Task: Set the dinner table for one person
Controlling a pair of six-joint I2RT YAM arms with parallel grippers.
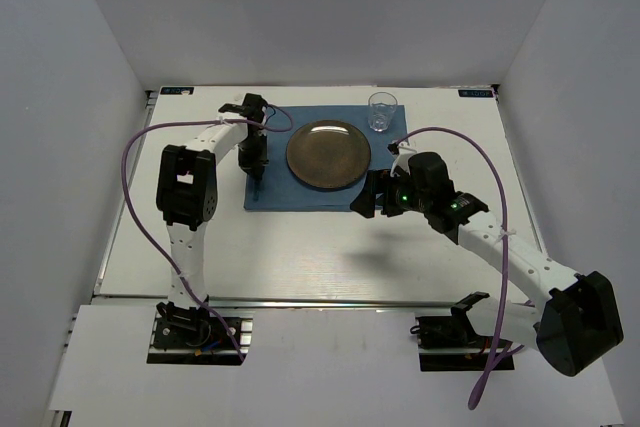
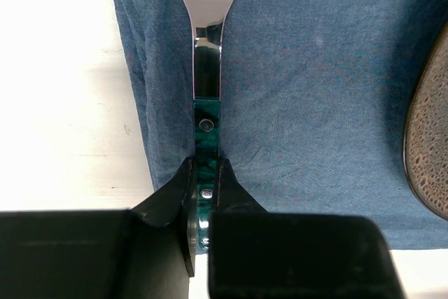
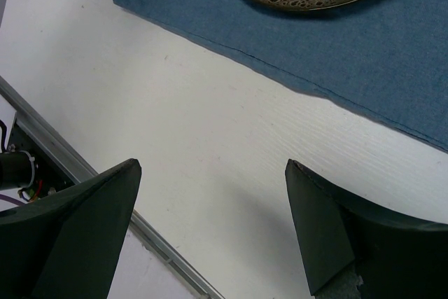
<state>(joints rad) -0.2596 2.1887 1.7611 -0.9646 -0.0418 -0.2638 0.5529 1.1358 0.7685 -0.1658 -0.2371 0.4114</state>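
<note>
The white dinner table (image 1: 300,247) bears a blue cloth placemat (image 1: 300,197) with a round brown plate (image 1: 328,154) on it. My left gripper (image 1: 254,169) is over the placemat's left side, beside the plate. In the left wrist view its jaws (image 2: 206,173) are shut on the green handle of a steel utensil (image 2: 207,68) that points along the placemat (image 2: 315,103) near its left edge. I cannot tell whether the utensil touches the cloth. My right gripper (image 1: 365,199) is open and empty above the table (image 3: 210,138), by the placemat's near right corner.
A clear drinking glass (image 1: 380,112) stands at the placemat's far right corner. The plate's rim (image 2: 427,145) is to the right of the utensil. The metal rail front edge (image 3: 105,187) and the arm bases lie at the near side of the table. Grey walls enclose the table.
</note>
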